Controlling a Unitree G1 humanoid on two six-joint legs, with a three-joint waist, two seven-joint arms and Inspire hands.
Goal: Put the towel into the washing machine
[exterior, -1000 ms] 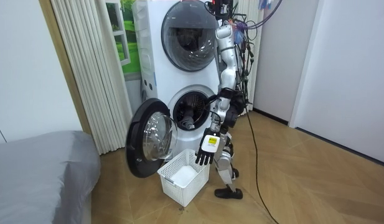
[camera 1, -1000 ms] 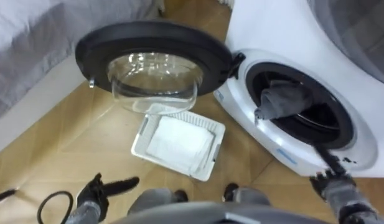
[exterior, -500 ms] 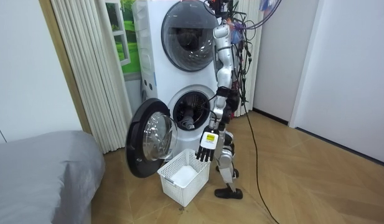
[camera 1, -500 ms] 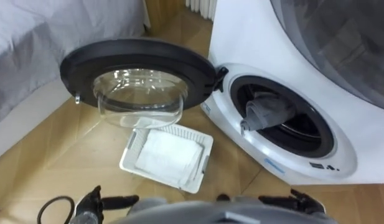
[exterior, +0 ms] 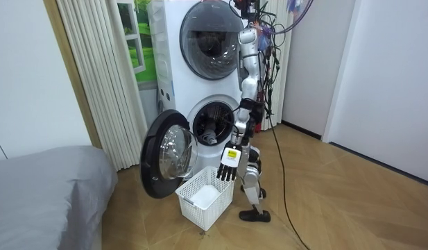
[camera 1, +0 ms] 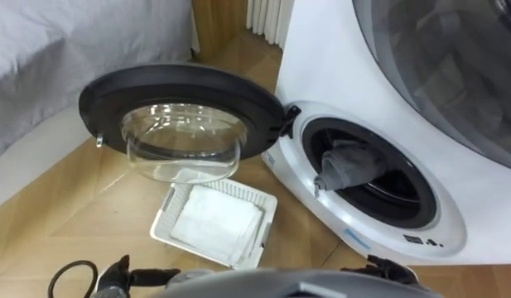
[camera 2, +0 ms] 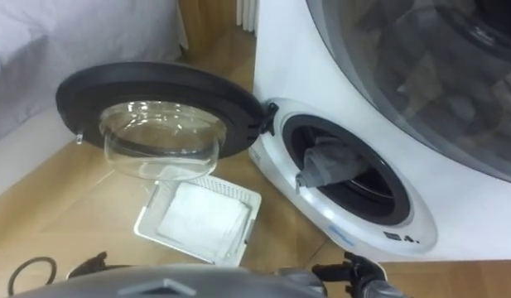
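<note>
A grey towel (camera 1: 350,165) hangs bunched in the round opening of the lower washing machine (camera 1: 454,232), part of it over the inner rim. The machine's round door (camera 1: 180,108) stands wide open to the left. A white towel (camera 1: 215,225) lies folded in a white basket (camera 1: 166,217) on the floor below the door. My left hand (camera 1: 127,273) shows at the bottom left, open and empty, and it hangs beside the basket (exterior: 203,198) in the room view. At the bottom right, my right hand (camera 1: 389,268) is open, empty and clear of the machine.
A second machine (exterior: 210,42) with its door shut is stacked on the lower one. A grey bed (exterior: 40,194) stands on the room view's left, with ribbed curtains (exterior: 96,76) behind it. I stand upright just right of the basket, on wooden floor (camera 1: 56,215).
My right hand has drawn back from the machine's front rim to the bottom edge. The left hand has stayed at about the same height. The view has shifted as I straightened. The grey towel stays in the opening.
</note>
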